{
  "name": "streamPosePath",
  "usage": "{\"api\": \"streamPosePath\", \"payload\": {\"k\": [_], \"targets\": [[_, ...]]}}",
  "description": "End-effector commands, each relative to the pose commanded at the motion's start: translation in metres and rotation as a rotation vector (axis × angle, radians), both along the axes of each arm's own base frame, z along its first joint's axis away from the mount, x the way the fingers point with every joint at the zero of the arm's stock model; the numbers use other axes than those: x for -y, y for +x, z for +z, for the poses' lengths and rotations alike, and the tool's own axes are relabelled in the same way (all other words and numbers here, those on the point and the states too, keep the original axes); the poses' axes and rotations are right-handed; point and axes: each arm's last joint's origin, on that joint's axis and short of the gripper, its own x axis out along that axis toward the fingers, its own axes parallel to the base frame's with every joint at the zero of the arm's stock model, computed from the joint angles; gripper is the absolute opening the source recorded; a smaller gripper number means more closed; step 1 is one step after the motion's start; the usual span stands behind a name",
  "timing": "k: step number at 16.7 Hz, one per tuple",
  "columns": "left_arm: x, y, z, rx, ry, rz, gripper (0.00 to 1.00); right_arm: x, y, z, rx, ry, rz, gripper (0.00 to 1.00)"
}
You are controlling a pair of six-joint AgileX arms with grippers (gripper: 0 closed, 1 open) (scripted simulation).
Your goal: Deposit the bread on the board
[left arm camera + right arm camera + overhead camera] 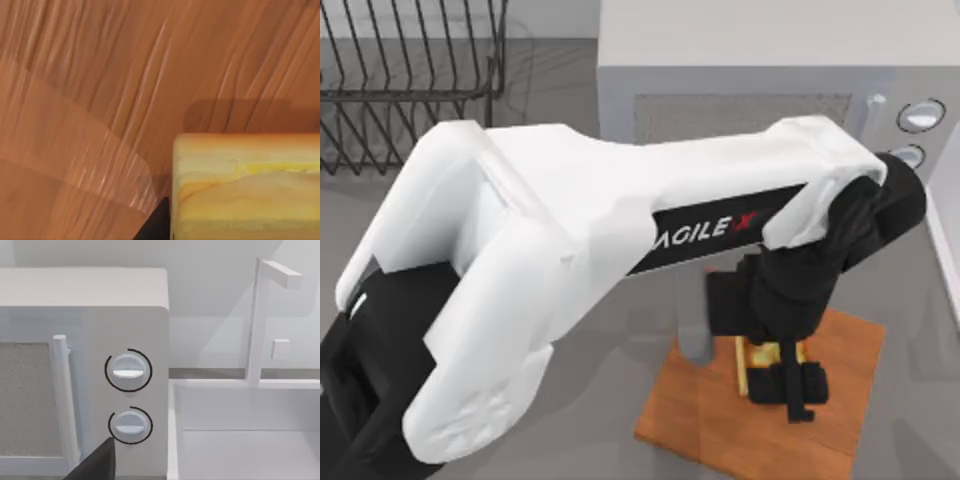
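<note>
The orange-brown wooden board (705,420) lies at the front right of the table, before the microwave. My left arm reaches across to it, and my left gripper (775,383) hangs over the board's middle, shut on the bread (758,353), a small golden-yellow chunk. In the left wrist view the bread (245,185) sits close against a dark finger (156,227), with the grained board (100,100) right beneath it and the bread's shadow on the wood. Whether the bread touches the board I cannot tell. My right gripper (95,465) is a dark edge facing the microwave.
A grey-white microwave (750,60) with two knobs (128,371) stands behind the board. A black wire rack (410,80) is at the back left. A white sink (250,440) with a faucet (260,315) sits right of the microwave.
</note>
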Motion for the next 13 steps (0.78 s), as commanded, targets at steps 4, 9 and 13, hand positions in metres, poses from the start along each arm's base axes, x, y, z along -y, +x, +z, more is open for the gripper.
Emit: {"api": "streamPosePath", "payload": {"k": [4,9,13], "targets": [[0.0000,0.0000,0.0000,0.000,0.000,0.000,0.75,0.0000,0.0000,0.0000,0.000,0.000,0.000,1.00],[0.0000,0.0000,0.0000,0.000,0.000,0.000,1.00,0.0000,0.0000,0.0000,0.000,0.000,0.000,1.00],[0.0000,0.0000,0.0000,0.000,0.000,0.000,1.00,0.0000,0.0000,0.0000,0.000,0.000,0.000,1.00]]}}
